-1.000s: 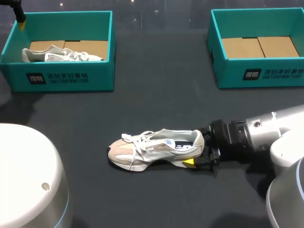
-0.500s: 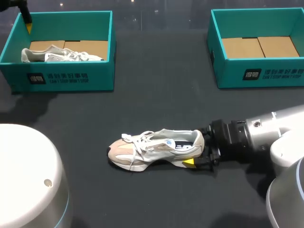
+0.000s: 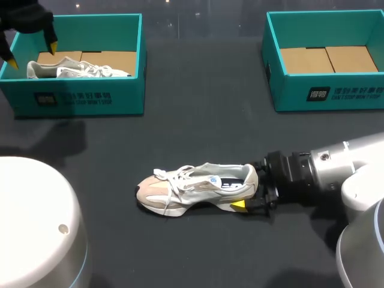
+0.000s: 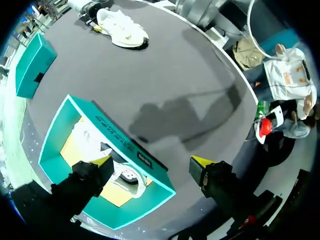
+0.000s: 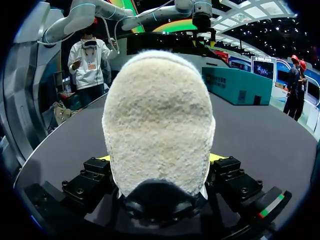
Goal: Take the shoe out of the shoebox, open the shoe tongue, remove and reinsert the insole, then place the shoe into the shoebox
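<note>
On the dark table (image 3: 204,90): two teal cardboard shoeboxes, two pale shoes.
The right shoebox (image 3: 336,96) shows its brown card floor, and the left shoebox (image 3: 90,99) holds the second shoe (image 3: 78,69). The laced shoe (image 3: 186,189) lies mid-table, its fuzzy heel clamped in the unmoved right hand (image 3: 247,195). The left hand (image 3: 32,54), spread and empty, has swung in above the left shoebox.

left end effector (image 4: 151,161) agape, right one (image 5: 160,157) clamped
</note>
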